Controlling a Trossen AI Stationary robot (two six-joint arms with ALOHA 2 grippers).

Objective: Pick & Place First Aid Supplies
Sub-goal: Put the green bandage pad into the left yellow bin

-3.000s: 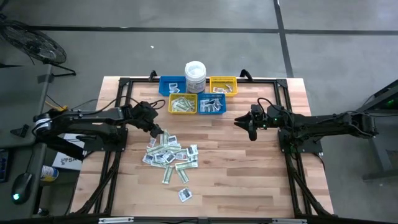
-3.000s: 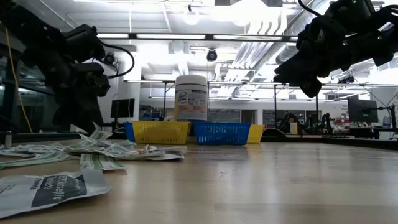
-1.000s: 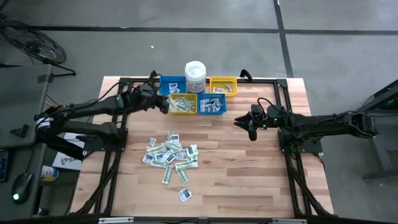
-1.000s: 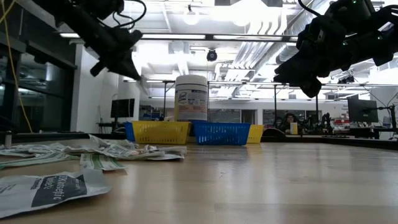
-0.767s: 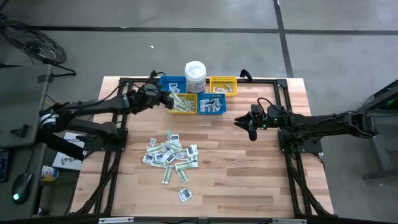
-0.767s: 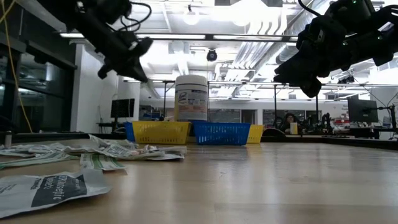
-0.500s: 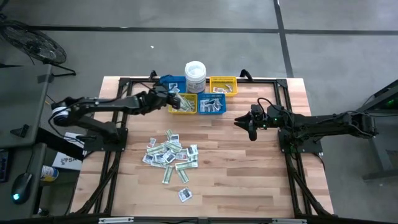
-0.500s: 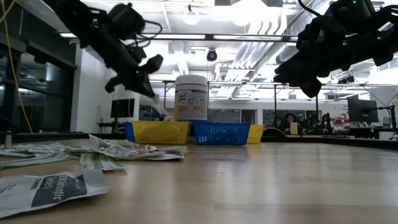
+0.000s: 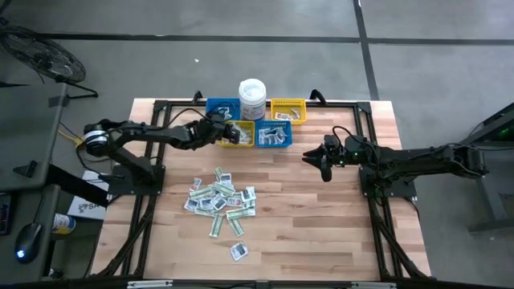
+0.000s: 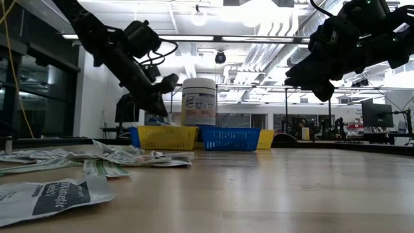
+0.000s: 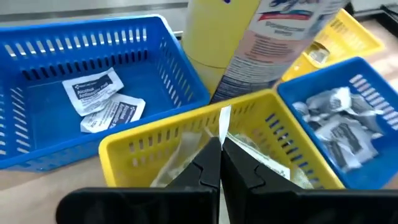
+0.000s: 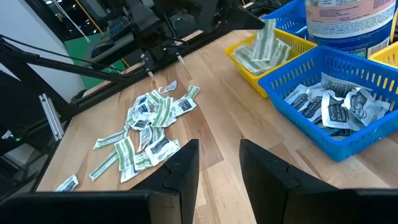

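Green-and-white strips fill the near yellow bin point(image 11: 130, 146); white packets fill the blue bin point(image 12: 348, 81) beside it. The left gripper point(image 11: 219, 158), clamped on a strip packet point(image 12: 265, 38), dangles it over that yellow bin. The right gripper point(image 12: 217, 163) hangs half-open, empty.

Grey concrete floor point(image 9: 241, 64) with dark seam lines; bright ceiling strip lights point(image 10: 213, 37); monitor point(image 10: 377, 115) behind wooden worktop point(image 9: 313, 233).

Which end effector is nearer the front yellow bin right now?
Left. The left end effector hangs over the front yellow bin, gripping a strip; the right end effector waits off to its right.
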